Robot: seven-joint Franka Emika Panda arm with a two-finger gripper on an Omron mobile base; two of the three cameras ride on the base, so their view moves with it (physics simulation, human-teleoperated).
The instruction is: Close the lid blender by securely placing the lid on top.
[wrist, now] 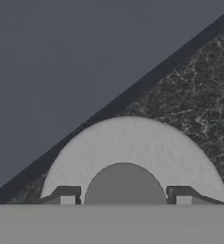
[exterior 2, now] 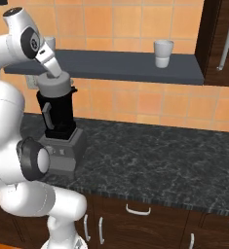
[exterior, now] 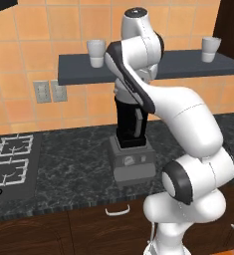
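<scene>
The blender point(exterior: 130, 119) is a tall black jar with a grey handle strip, on a boxy grey base point(exterior: 132, 163) with a dial, standing on the dark counter. In the right base view the jar point(exterior 2: 60, 114) sits directly under my hand. The light-grey lid point(wrist: 127, 143) lies flat below my gripper point(wrist: 125, 198), its darker knob point(wrist: 125, 183) between the two finger tips, which press close to its sides. From the right base view the lid point(exterior 2: 56, 90) is at the jar's mouth; I cannot tell if it is fully seated.
A dark shelf point(exterior: 83, 69) runs just behind and above the blender, with white cups point(exterior: 95, 53) point(exterior 2: 163, 53) on it. A stove point(exterior: 9, 162) is at the left, wall outlets point(exterior: 49, 91) behind. A dark cabinet point(exterior 2: 223, 39) stands at the right.
</scene>
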